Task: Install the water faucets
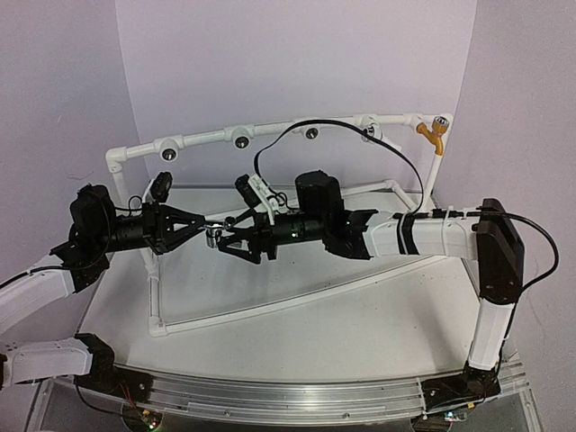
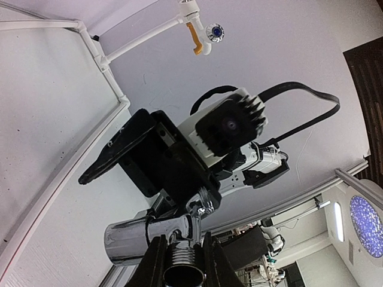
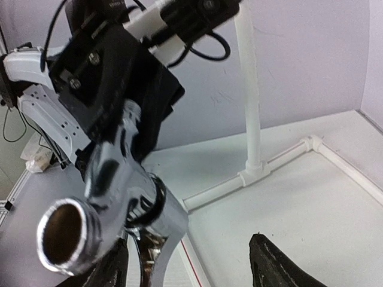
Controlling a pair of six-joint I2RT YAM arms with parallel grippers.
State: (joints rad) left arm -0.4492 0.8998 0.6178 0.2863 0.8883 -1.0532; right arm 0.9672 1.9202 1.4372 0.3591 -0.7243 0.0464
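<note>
The silver faucet (image 3: pixel 122 191) is held in the air inside the pipe frame (image 1: pixel 202 138), above the table (image 1: pixel 360 324) and near the frame's left side, below its top rail. It is clamped at its threaded neck by the left gripper (image 2: pixel 182 272), whose fingers (image 2: pixel 152 263) are pressed against the neck from both sides. The chrome body is seen lying across those fingers, with one short barrel pointing sideways.

The right gripper (image 3: pixel 188 248) is set against the same faucet from the opposite side. Its jaws are spread wide, and the faucet is seen just beside one finger, well apart from the other. Whether that finger touches the metal cannot be told. An open round end of the faucet is turned toward the right wrist camera.

An orange-yellow faucet (image 1: pixel 432 135) is mounted at the right end of the pipe frame's top rail, with its spout hanging down. Three tee fittings (image 1: pixel 241 141) with dark round holes are spaced along that rail, well apart from the silver faucet. A black cable (image 1: pixel 360 129) is looped from the right arm up across the rail.
</note>
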